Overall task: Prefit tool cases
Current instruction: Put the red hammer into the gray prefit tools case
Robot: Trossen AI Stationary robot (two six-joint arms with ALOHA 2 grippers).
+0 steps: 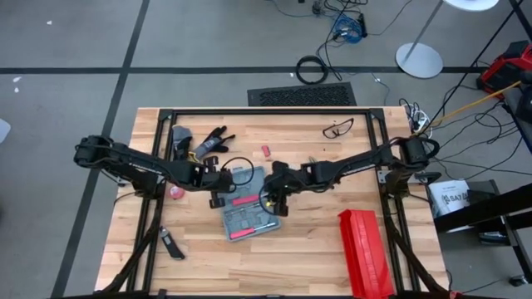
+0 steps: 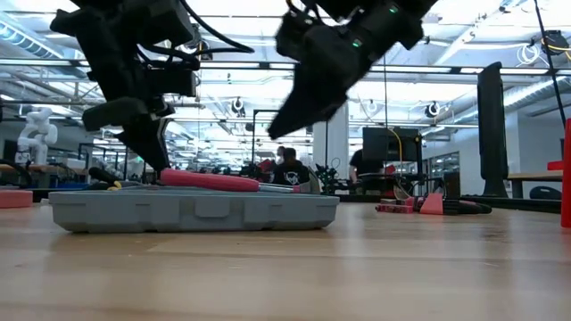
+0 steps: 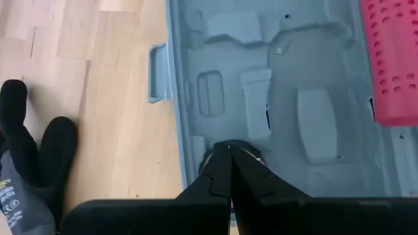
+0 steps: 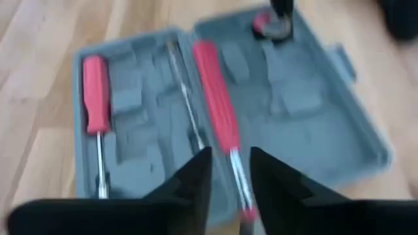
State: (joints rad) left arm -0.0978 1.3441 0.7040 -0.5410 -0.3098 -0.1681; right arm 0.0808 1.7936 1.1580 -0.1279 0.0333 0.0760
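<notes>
The blue-grey tool case [image 1: 249, 218] lies open on the wooden table, its grey moulded slots [image 3: 313, 78] facing up. One red-handled screwdriver [image 4: 96, 98] sits in a slot. A longer one [image 4: 212, 91] lies along the middle of the case. My left gripper [image 3: 230, 153] is shut, its tips down inside the case's far half [image 4: 307, 124]. A small red round thing [image 4: 261, 23] shows right at those tips. My right gripper [image 4: 228, 173] hangs open above the long screwdriver, clear of it in the low view [image 2: 278, 132]. My left gripper comes down steeply from above, and its shut fingertips [image 2: 159, 162] meet the inside of the case near one end wall [image 3: 196, 150]. The fingers hide the place of contact. Whether they pinch the small red thing or only press there, I cannot tell.
A long red ribbed box [image 1: 364, 249] lies at the near right. Black gloves [image 1: 208, 143] and safety glasses [image 1: 337, 129] lie toward the far edge. A glove [image 3: 32, 163] lies close beside the case. A dark tool [image 1: 172, 245] lies near left. Bare wood lies in front of the case.
</notes>
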